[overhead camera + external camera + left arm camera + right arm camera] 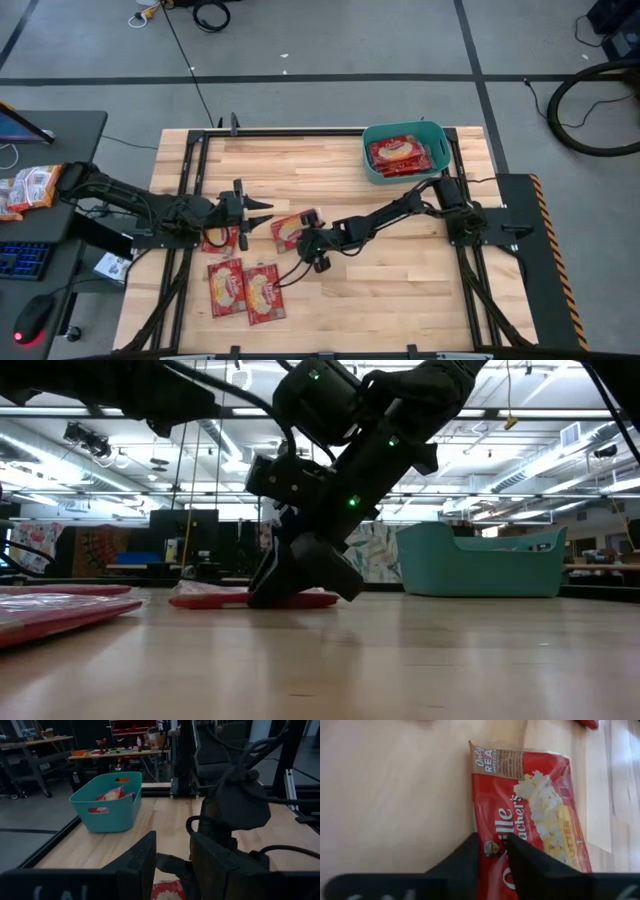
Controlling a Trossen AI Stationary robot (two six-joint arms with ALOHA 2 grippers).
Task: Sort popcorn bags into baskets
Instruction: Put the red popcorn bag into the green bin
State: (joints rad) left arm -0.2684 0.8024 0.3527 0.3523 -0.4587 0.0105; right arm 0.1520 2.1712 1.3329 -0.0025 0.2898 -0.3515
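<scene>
A red popcorn bag lies flat on the table's middle, and my right gripper comes down on the end of it nearest the right arm. It is closing on the bag. My left gripper hovers just left of that bag, open and holding nothing, above another bag. Two more bags lie side by side near the table's near edge. The teal basket stands at the far right with several red bags inside. My right gripper is closing on the popcorn bag at its long edge, beside the brand lettering. The fingers slant down from above and from the table's right. The bag still lies flat on the table.
Black frame rails run along the table's left and right sides. A side desk on the left carries an orange-and-white snack bag, a keyboard and a mouse. Bare wood lies between the middle bag and the basket.
</scene>
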